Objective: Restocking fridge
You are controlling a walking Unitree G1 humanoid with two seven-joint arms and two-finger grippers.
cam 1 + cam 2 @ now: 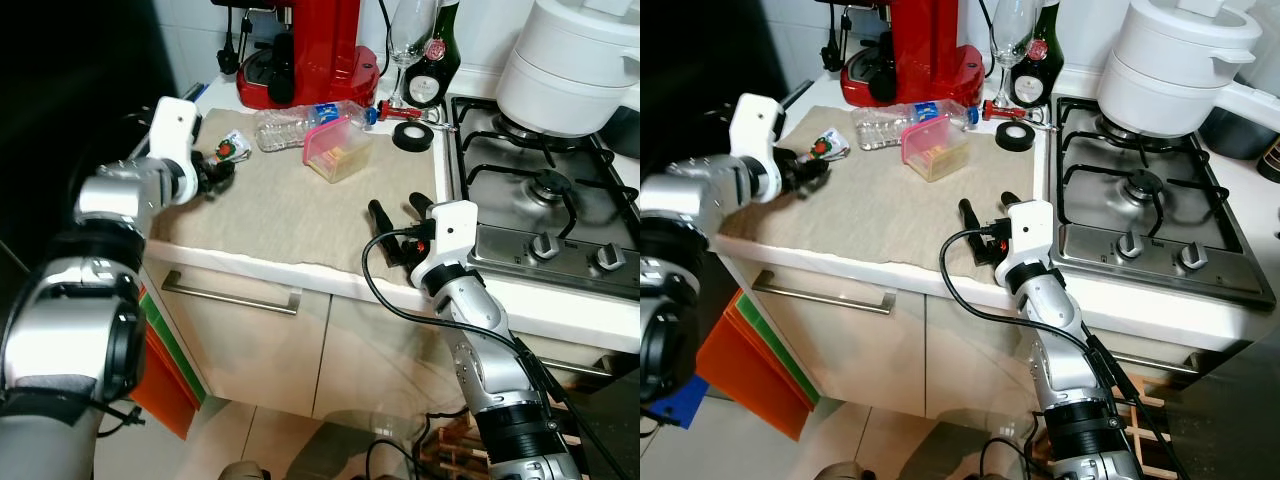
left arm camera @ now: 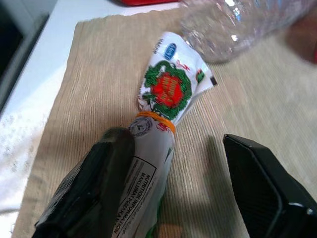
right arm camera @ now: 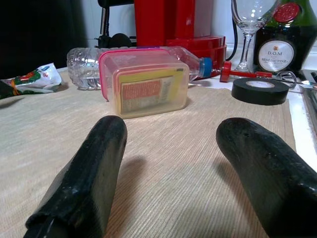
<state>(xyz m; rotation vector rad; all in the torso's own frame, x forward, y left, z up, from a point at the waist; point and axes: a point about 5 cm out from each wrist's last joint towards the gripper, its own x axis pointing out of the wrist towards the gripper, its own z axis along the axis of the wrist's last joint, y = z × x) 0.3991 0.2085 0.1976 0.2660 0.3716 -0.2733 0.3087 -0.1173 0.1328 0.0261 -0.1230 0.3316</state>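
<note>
Left pincer point(image 1: 215, 170) sits at the left middle of the left eye frame, low over the beige mat point(image 1: 290, 210) on the table point(image 1: 300, 275). Fingers point(image 2: 94, 193) spread apart, released; one finger lies against the tail of the small white packet point(image 2: 166, 94), the other stands clear of it on bare mat. Not gripped. The packet has a red-and-green print and an orange band round its twisted end; it lies flat on the mat near the mat's left edge.

Right pincer point(image 1: 398, 228) is at the centre right of the left eye frame, over the mat's front right corner, close beside the stove point(image 1: 545, 200). Its two fingers point(image 3: 84, 173) are wide apart, holding nothing, pointing toward the back of the table.

Straight ahead of the right pincer, in the upper centre of the frame: a clear plastic box point(image 1: 338, 148) with a pink lid, tipped on its side on the mat. Just behind it, touching or nearly so, a clear plastic bottle point(image 1: 295, 125) with a blue cap lies on its side.

Behind these, at the top of the frame: red machine point(image 1: 310, 50), wine glass point(image 1: 405, 40), dark bottle point(image 1: 435, 60). A roll of black tape point(image 1: 412, 136) lies flat at the mat's back right. A white pot point(image 1: 570, 65) stands on the stove, upper right.
</note>
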